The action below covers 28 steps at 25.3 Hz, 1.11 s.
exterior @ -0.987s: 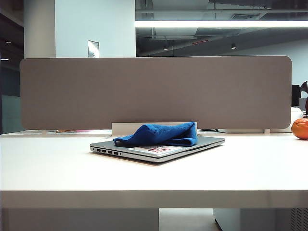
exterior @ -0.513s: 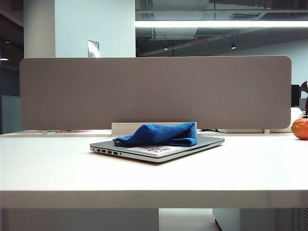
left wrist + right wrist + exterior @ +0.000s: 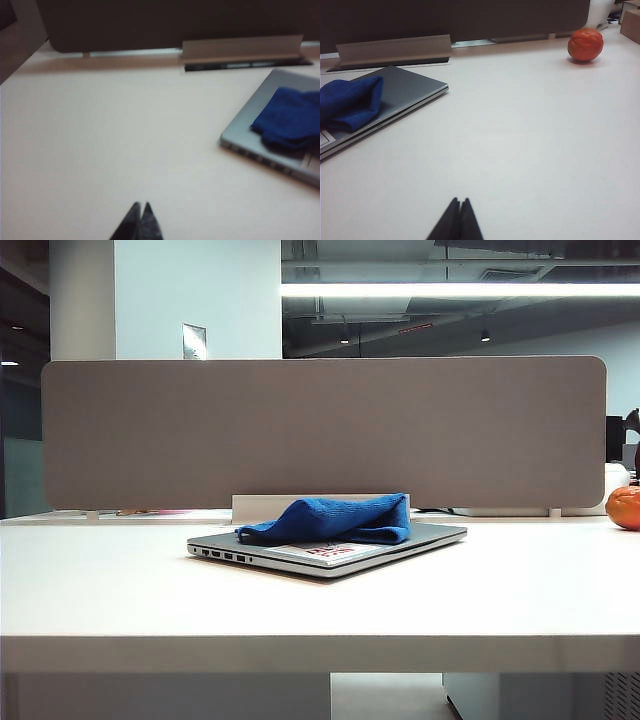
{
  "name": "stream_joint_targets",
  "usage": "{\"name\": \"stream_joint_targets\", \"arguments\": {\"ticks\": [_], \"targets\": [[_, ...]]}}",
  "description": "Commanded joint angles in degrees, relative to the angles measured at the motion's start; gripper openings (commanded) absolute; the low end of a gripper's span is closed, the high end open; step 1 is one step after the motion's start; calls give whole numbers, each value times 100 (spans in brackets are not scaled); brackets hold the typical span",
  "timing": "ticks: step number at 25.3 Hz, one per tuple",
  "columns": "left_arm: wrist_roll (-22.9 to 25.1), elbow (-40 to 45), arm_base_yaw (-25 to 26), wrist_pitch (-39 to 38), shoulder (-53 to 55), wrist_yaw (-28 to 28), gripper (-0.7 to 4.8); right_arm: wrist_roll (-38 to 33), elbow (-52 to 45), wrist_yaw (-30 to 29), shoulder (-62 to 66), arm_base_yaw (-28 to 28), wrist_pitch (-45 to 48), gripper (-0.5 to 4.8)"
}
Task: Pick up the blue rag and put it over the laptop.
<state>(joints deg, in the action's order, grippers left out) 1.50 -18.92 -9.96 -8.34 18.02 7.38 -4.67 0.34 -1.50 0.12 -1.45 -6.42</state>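
The blue rag (image 3: 335, 519) lies bunched on the lid of the closed silver laptop (image 3: 430, 533), covering its middle and leaving the white-and-red sticker showing. Both wrist views catch them too: the rag (image 3: 292, 117) on the laptop (image 3: 250, 125), and the rag (image 3: 350, 102) on the laptop (image 3: 412, 87). My left gripper (image 3: 141, 205) is shut and empty over bare table, well clear of the laptop's port side. My right gripper (image 3: 459, 201) is shut and empty over the table, away from the laptop's other side. Neither arm shows in the exterior view.
An orange fruit (image 3: 624, 507) (image 3: 585, 44) sits at the far right of the white table (image 3: 300, 605). A grey partition panel (image 3: 320, 430) closes off the back, with a low white bracket (image 3: 242, 49) at its foot behind the laptop.
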Motion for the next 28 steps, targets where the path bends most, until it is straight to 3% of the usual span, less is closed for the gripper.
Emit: {"name": "stream_joint_targets", "arguments": {"ticks": [1, 9, 28], "targets": [[-2, 376, 308, 890, -229, -271, -6, 20, -20, 28, -13, -2, 61, -1], [-46, 1014, 960, 1106, -804, -527, -6, 17, -20, 28, -13, -4, 61, 0], [-17, 1847, 973, 1189, -1779, -767, -6, 17, -20, 31, -13, -4, 59, 0]]}}
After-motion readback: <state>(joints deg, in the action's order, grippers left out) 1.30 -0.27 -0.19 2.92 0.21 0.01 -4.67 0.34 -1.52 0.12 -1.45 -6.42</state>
